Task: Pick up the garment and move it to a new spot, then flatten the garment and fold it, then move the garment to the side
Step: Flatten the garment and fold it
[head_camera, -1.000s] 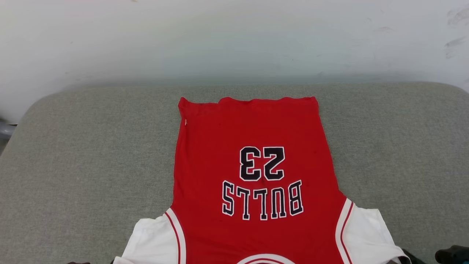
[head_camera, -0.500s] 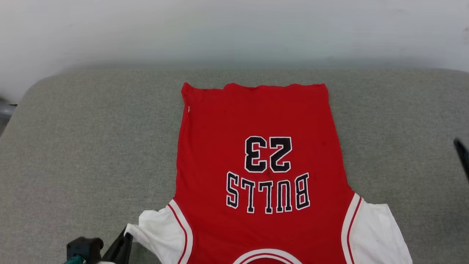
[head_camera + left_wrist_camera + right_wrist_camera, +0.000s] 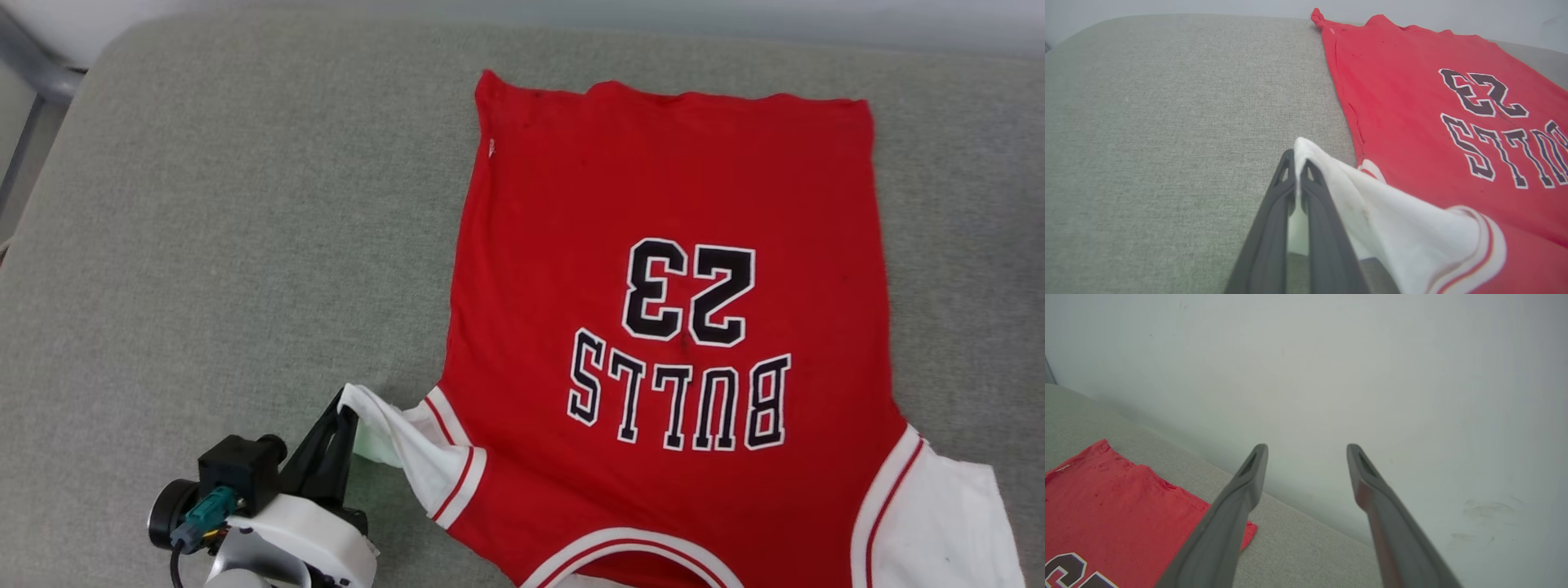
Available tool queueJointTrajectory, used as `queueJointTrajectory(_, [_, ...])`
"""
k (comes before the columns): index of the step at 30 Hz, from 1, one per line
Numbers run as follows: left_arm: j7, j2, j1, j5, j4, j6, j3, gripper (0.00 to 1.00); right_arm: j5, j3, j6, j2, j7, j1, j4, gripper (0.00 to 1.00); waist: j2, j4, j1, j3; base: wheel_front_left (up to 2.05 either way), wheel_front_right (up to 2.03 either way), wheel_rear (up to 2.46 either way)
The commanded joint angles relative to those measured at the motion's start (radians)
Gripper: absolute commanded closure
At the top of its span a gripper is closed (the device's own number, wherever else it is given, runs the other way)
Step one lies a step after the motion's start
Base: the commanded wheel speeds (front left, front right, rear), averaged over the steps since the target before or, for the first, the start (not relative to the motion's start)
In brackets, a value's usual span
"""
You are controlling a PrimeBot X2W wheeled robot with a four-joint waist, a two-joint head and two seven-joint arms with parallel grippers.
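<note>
Head view pictures showed the garment (image 3: 669,269) spread print-side up on the grey cushion (image 3: 204,204), with its hem away from the robot and its collar at the near edge. The left gripper (image 3: 341,412) was seen pinched tight on the tip of the white sleeve (image 3: 416,453) on the robot's left, which was lifted off the cushion and bunched. The right gripper (image 3: 1306,451) was held with its jaws wide and nothing between them, raised and aimed toward the pale wall (image 3: 1331,355). The flattening step was judged to be in hand. For the next move, the pinched sleeve would need to be drawn outward and laid smooth, or carried over the red body if a fold was meant. The right gripper would need to be brought down to the other sleeve (image 3: 939,514).
</note>
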Motion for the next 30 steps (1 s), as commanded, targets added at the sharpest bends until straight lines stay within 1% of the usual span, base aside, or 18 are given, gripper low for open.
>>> queueJointTrajectory(1, [-0.002,-0.017,-0.022,0.019,-0.003,-0.010,0.005,1.00,-0.004,0.026,-0.001,0.004,0.038,-0.069,0.043,0.00,0.0000,0.072,-0.0003,0.076,0.00,0.00,0.00])
queueJointTrajectory(3, [-0.002,-0.037,-0.036,0.040,-0.004,-0.023,0.010,1.00,0.025,0.048,-0.001,0.023,0.125,-0.137,0.119,0.00,0.0000,0.093,-0.0003,0.104,0.00,0.00,0.00])
queueJointTrajectory(5, [-0.002,-0.059,-0.052,0.060,-0.006,-0.035,0.013,1.00,0.044,0.071,-0.001,0.026,0.221,-0.209,0.177,0.00,0.0000,0.115,-0.0003,0.134,0.00,0.00,0.00])
queueJointTrajectory(9, [-0.002,-0.098,-0.077,0.097,-0.011,-0.058,0.019,1.00,0.104,0.114,-0.001,0.036,0.462,-0.301,0.286,0.00,0.0000,0.153,-0.0003,0.186,0.00,0.00,0.00])
queueJointTrajectory(12, [-0.002,-0.126,-0.092,0.120,-0.015,-0.072,0.023,1.00,0.143,0.096,-0.001,0.041,0.632,-0.359,0.357,0.00,0.0000,0.176,-0.0003,0.217,0.00,0.00,0.00])
queueJointTrajectory(15, [-0.002,-0.150,-0.100,0.136,-0.015,-0.086,0.031,1.00,0.135,0.079,-0.001,0.051,0.742,-0.394,0.394,0.00,0.0000,0.195,-0.0003,0.247,0.00,0.00,0.00])
queueJointTrajectory(18, [-0.002,-0.173,-0.110,0.151,-0.008,-0.100,0.042,1.00,0.108,0.071,-0.001,0.057,0.805,-0.407,0.403,0.00,0.0000,0.211,-0.0003,0.275,0.00,0.00,0.00])
queueJointTrajectory(21, [-0.002,-0.197,-0.118,0.168,0.002,-0.116,0.052,1.00,0.081,0.084,-0.001,0.056,0.825,-0.394,0.390,0.00,0.0000,0.223,-0.0003,0.302,0.00,0.00,0.00])
queueJointTrajectory(23, [-0.002,-0.214,-0.123,0.177,0.011,-0.129,0.056,1.00,0.070,0.086,-0.001,0.058,0.838,-0.360,0.395,0.00,0.0000,0.232,-0.0003,0.312,0.00,0.00,0.00])
queueJointTrajectory(25, [-0.002,-0.227,-0.128,0.186,0.022,-0.138,0.062,1.00,0.063,0.107,-0.001,0.043,0.871,-0.317,0.402,0.00,0.0000,0.237,-0.0003,0.318,0.00,0.00,0.00])
queueJointTrajectory(30, [-0.002,-0.251,-0.127,0.206,0.037,-0.158,0.086,1.00,0.085,0.101,-0.001,0.045,0.928,-0.216,0.412,0.00,0.0000,0.241,-0.0003,0.326,0.00,0.00,0.00])
